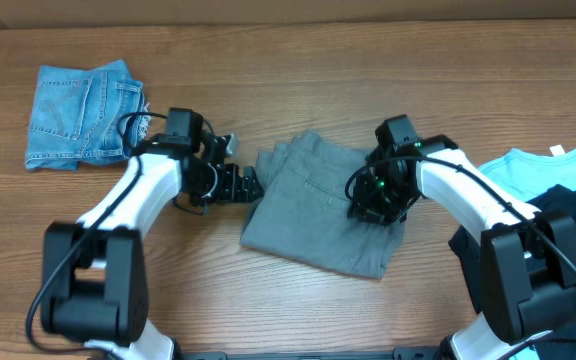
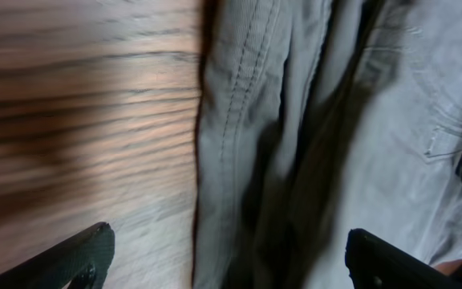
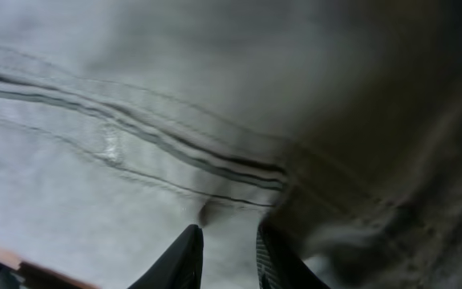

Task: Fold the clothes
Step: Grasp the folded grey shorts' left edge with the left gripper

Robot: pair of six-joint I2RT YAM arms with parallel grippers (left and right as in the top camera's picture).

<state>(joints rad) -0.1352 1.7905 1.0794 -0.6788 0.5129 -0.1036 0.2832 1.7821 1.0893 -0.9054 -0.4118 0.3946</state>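
Holding left gripper (image 2: 227,257) spread wide at the grey shorts (image 1: 313,215) edge, right gripper (image 3: 227,253) nearly closed over them, pinch unclear

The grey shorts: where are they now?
Overhead view: the grey shorts lie central on the table, denim shorts to the robot's left, light-blue T-shirt to its right.
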